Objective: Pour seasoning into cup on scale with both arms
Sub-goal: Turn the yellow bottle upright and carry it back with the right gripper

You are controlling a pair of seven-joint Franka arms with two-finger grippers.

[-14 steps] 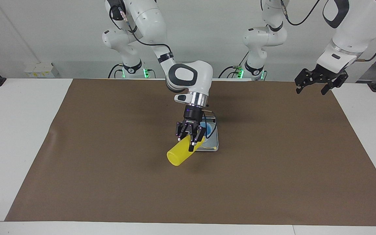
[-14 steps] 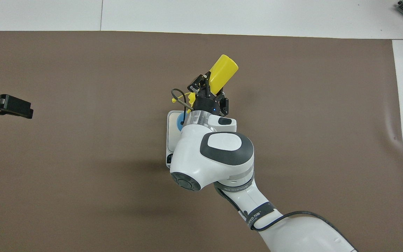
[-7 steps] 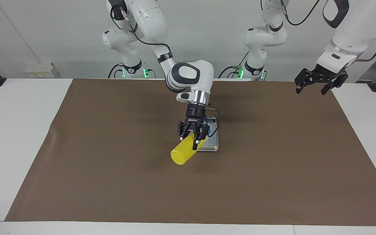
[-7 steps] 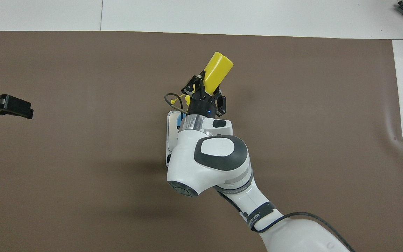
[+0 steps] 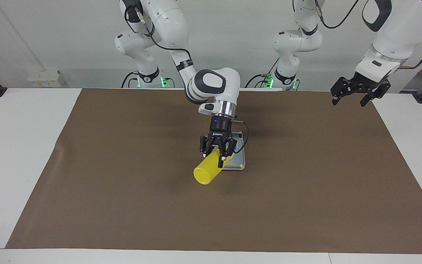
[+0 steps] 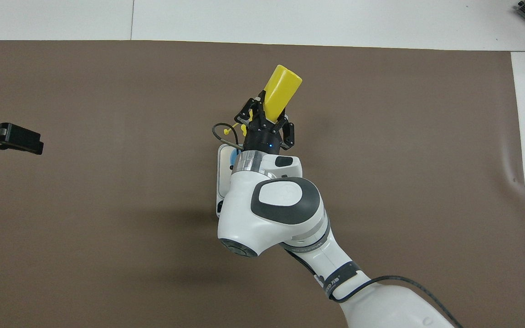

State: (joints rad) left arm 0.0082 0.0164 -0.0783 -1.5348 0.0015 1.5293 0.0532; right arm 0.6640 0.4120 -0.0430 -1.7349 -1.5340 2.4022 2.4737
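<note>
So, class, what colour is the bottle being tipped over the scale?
Yellow: the bottle shows best in the overhead view.

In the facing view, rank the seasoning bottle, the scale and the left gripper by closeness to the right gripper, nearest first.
1. The seasoning bottle: tilted, clamped in the right gripper itself.
2. The scale: on the brown mat, just under and beside that gripper.
3. The left gripper: open, waiting over the mat's corner at the left arm's end of the table.
</note>
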